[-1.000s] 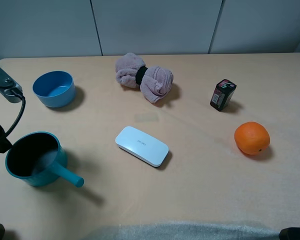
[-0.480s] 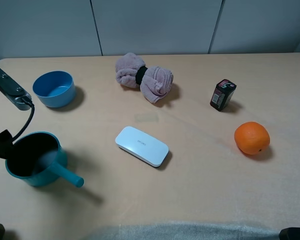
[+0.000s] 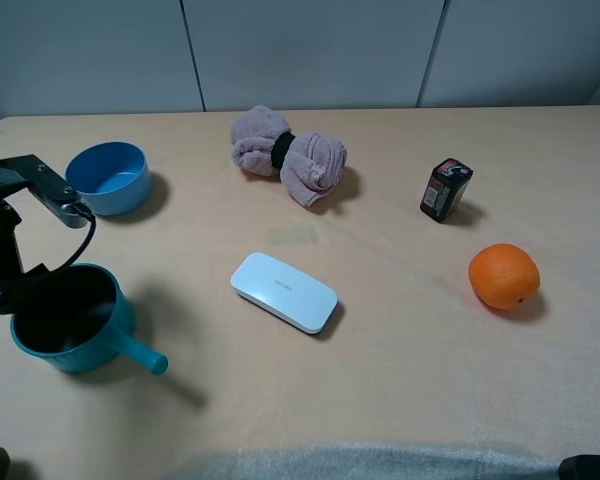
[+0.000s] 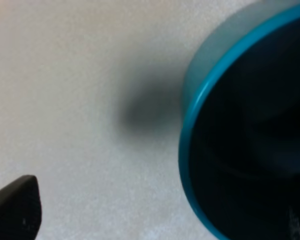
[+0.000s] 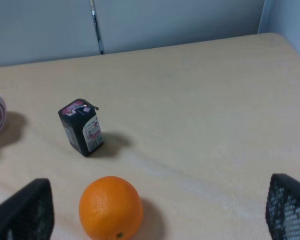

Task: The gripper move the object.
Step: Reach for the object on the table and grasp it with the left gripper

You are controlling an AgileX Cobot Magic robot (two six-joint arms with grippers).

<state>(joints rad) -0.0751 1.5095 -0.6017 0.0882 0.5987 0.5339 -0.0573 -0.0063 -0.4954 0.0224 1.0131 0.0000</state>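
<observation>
Left gripper (image 3: 15,285) hangs at the near-left part of the table (image 3: 400,380), right over the left rim of the teal saucepan (image 3: 80,320). My jaws stand wide apart. One finger (image 4: 15,210) shows outside the pan above bare table; I cannot make out the other against the pan's black inside. Nothing gripped.

Saucepan sits upright on the table, handle pointing toward the near-right. The blue bowl (image 3: 107,177) is behind it, apart from it.

Right gripper (image 5: 155,215): jaws apart and empty, above the table near the orange (image 5: 110,207). A small dark carton (image 5: 80,127) stands upright behind the orange.

Mid-table: white case (image 3: 283,292), pink rolled towel (image 3: 288,155) behind it.
</observation>
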